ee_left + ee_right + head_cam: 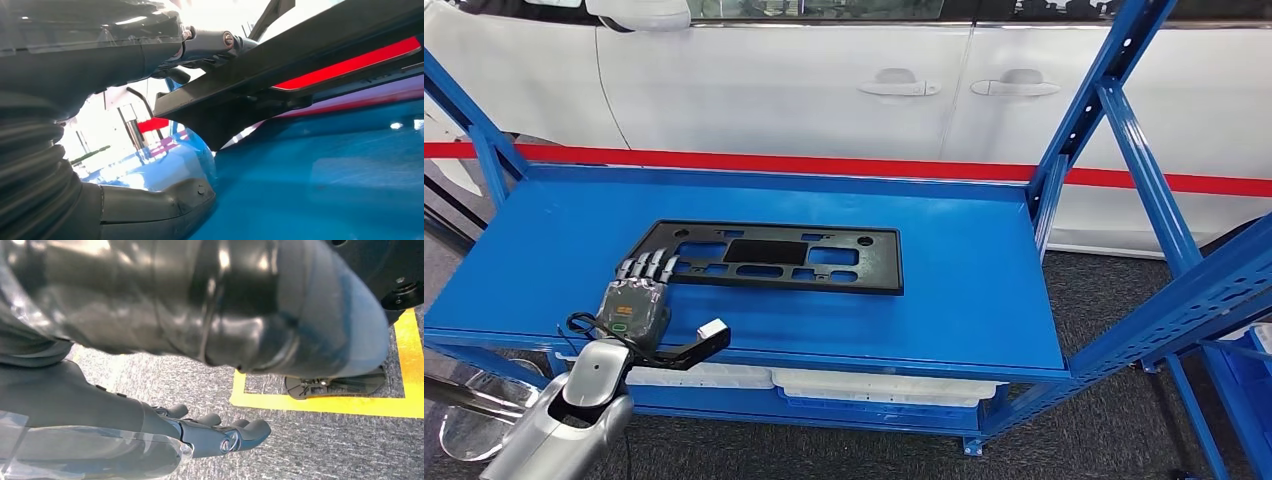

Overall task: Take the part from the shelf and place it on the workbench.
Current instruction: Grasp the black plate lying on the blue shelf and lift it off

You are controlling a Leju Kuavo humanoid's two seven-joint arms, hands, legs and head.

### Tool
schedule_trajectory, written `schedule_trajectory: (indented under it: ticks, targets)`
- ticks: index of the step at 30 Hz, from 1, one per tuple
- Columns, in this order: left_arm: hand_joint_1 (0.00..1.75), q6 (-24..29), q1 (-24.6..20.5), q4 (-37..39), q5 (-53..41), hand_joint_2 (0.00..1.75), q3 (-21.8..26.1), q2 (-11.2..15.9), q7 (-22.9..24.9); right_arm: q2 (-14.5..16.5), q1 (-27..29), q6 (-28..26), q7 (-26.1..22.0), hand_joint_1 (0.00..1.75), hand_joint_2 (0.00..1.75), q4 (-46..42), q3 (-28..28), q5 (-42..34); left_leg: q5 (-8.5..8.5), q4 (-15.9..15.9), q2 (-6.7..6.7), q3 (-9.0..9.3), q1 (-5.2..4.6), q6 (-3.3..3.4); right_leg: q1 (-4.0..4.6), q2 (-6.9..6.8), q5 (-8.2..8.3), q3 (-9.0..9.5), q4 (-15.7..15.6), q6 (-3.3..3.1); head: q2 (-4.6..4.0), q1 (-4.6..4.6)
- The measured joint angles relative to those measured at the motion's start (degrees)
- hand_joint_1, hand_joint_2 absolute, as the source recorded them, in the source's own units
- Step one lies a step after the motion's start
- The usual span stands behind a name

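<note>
- Your left hand [636,300] sits at the lower left of the head view, fingers [652,264] laid over the near left corner of the part [769,256]. In the left wrist view that corner looks raised off the blue surface with the thumb [165,202] below it, so the hand appears to be gripping it.
- Your right hand [210,432] hangs over grey carpet, holding nothing, fingers loosely apart.
- The part is a flat black plate with many cut-outs, lying left of centre on the blue shelf [964,300], long side across the frame.
- Judge it light and fairly stiff, though thin and long, so it may flex or swing from one corner.
- Its smooth plastic could slip; take hold deeper along the near edge, or through a cut-out.
</note>
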Motion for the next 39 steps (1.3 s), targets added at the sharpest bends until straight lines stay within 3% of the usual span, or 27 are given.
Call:
schedule_trajectory:
  ticks: [10, 13, 23, 31, 39]
  targets:
    - [0.00, 2.6, -0.6, 1.6, -3.6, 1.75, 2.0, 0.3, -0.4, 0.9, 0.3, 1.1, 0.2, 0.00, 0.00, -1.6, 0.0, -0.3, 0.01, 0.0, -0.01, 0.07, 0.00, -0.01, 0.02, 0.01, 0.00, 0.00, 0.0, 0.00, 0.00, 0.00]
    - [0.00, 3.1, -2.5, 1.6, -4.3, 1.75, 1.6, -1.0, -2.6, 1.1, 0.4, 1.5, -0.2, 0.00, 0.00, -2.1, 0.0, -0.2, 0.01, 0.1, -0.03, 0.05, -0.03, -0.01, 0.01, -0.05, 0.00, 0.00, 0.0, 0.00, 0.01, 0.00]
    - [0.00, 4.0, -7.0, 0.1, -4.6, 1.75, -6.4, -7.3, -5.8, 2.7, 0.6, 2.6, -0.2, 0.00, 0.00, -4.8, 0.0, 0.0, -0.04, 0.2, 0.05, 0.01, -0.08, 0.05, -0.04, 0.00, 0.05, 0.04, 0.0, 0.09, 0.01, 0.00]
    - [0.00, 4.1, -7.8, -3.7, -4.1, 1.75, -11.9, -8.2, -6.8, 2.7, 0.6, 1.6, -1.3, 0.00, 0.00, -4.7, 0.0, 1.1, -0.05, 0.2, 0.04, -0.01, -0.08, 0.06, -0.04, -0.01, 0.05, 0.04, 0.0, 0.10, 0.00, 0.00]
    - [0.00, 3.8, -8.0, -4.6, -2.1, 1.75, -13.7, -8.5, -7.0, 2.7, 0.6, 1.3, -1.7, 0.00, 0.00, -4.5, 0.0, 1.2, -0.05, 0.2, 0.04, -0.01, -0.07, 0.06, -0.04, -0.01, 0.05, 0.04, 0.0, 0.09, 0.00, 0.00]
